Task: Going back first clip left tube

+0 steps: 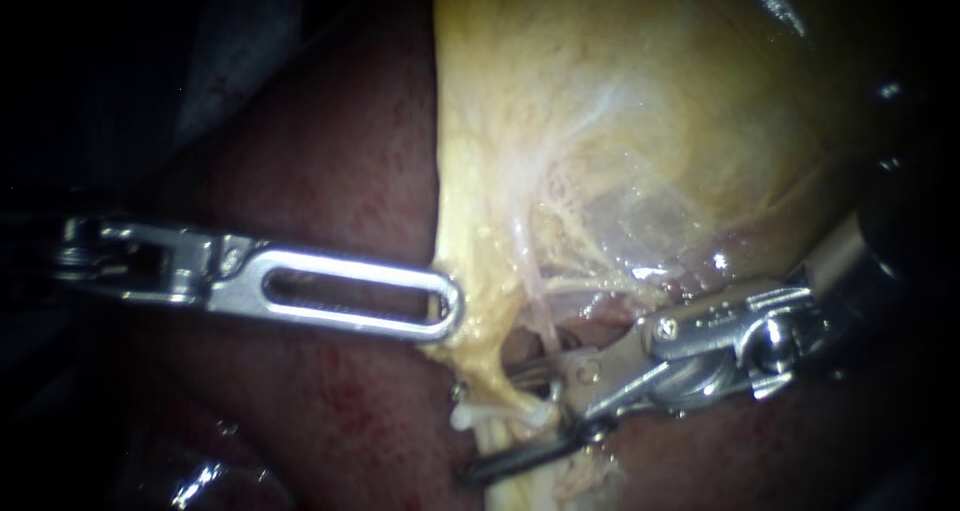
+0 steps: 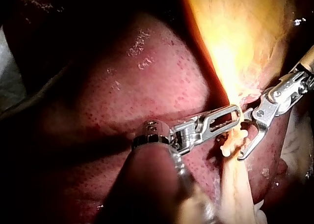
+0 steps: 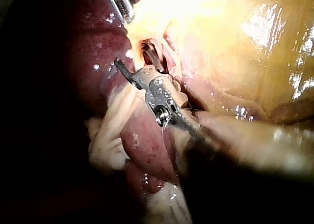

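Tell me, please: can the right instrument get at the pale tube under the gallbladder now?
Probably yes. The open jaws of the right instrument stand on both sides of the tube, and nothing seems to lie in between.

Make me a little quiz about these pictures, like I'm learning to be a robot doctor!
1. True or false: the right instrument's jaws are open.
2. Pick one. The left instrument's tip reaches the edge of: A) the yellow gallbladder; B) a person's hand; C) a metal tray.
3. Fill in the blank: the dark red tissue behind the left instrument is the ____.

Key: 1 true; 2 A; 3 liver.
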Available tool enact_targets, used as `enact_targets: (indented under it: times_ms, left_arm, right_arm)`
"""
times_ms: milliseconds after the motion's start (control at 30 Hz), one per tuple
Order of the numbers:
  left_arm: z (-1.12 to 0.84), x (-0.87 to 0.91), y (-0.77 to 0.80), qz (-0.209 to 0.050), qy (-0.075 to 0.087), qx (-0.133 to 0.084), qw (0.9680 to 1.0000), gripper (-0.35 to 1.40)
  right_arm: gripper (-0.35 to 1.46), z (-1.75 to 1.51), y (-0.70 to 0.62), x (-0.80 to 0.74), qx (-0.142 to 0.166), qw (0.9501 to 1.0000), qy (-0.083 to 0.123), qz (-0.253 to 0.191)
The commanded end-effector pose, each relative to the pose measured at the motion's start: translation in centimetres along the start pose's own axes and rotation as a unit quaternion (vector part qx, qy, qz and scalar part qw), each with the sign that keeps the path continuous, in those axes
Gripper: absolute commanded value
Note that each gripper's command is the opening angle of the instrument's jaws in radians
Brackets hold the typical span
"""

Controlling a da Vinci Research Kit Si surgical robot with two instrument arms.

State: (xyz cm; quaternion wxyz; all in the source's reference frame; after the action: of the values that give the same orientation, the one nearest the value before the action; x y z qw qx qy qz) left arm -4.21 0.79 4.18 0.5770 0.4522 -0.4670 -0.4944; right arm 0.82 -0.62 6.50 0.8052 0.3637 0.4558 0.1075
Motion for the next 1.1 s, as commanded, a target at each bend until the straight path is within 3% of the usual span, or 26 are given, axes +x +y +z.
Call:
enact_targets:
  times_ms: [33,467,900,1100]
  left_arm:
    - [0.00,0.00,0.00,0.000,0.000,0.000,1.0000,-0.35]
    - [-0.01,-0.03,0.10,0.000,0.000,0.000,1.0000,-0.35]
    - [0.12,-0.01,0.32,0.004,-0.001,-0.003,1.0000,-0.35]
    - [0.21,-0.01,0.41,0.005,0.000,-0.003,1.0000,-0.35]
  right_arm:
    - [0.48,-0.04,0.00,0.02,-0.003,1.0000,0.002,-0.001]
    - [0.46,-0.64,-0.03,0.11,-0.011,0.9999,0.011,0.003]
    - [0.44,-1.67,-0.06,0.44,-0.045,0.9986,0.028,-0.006]
    - [0.44,-1.95,-0.05,0.53,-0.057,0.9979,0.031,-0.009]
